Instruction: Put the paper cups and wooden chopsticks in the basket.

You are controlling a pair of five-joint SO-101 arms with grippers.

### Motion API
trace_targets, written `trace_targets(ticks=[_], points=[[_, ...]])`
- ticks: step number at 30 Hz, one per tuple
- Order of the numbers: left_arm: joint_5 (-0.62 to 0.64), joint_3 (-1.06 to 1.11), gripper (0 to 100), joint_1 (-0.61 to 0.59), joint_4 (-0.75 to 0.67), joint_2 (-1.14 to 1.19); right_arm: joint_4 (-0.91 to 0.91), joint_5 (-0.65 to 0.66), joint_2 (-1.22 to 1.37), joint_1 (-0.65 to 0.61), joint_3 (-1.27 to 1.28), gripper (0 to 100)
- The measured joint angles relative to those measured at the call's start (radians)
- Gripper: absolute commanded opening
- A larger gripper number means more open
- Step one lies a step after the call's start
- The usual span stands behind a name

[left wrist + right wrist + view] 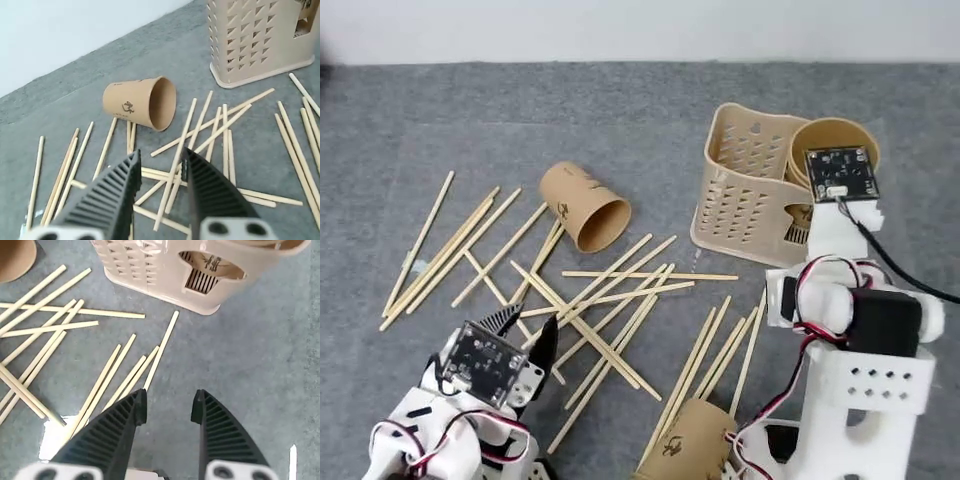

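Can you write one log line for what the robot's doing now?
left gripper open, empty, over chopsticks | right gripper open, empty, near basket | one cup in basket | middle cup, front cup lying on table

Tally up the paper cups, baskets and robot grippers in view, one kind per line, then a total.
Brown paper cups: 3
Beige perforated plastic basket: 1
Robot grippers: 2, left gripper and right gripper
Total: 6
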Motion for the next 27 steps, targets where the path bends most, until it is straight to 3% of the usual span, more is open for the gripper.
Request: trace_targets(ticks=[7,11,18,27], points=[[-0.11,-0.002,13,0.13,0.009,0.015,0.0,0.0,-0.002,0.018,0.0,16.1],[-0.126,-0.011,13,0.198,0.009,0.175,0.0,0.0,-0.002,0.044,0.0,16.1],[-0.127,-0.25,13,0.284,0.087,0.554,0.0,0.0,-0.002,0.048,0.012,16.1],[-0.201,-0.433,14,0.486,0.189,0.66,0.0,0.0,-0.002,0.046,0.015,16.1]])
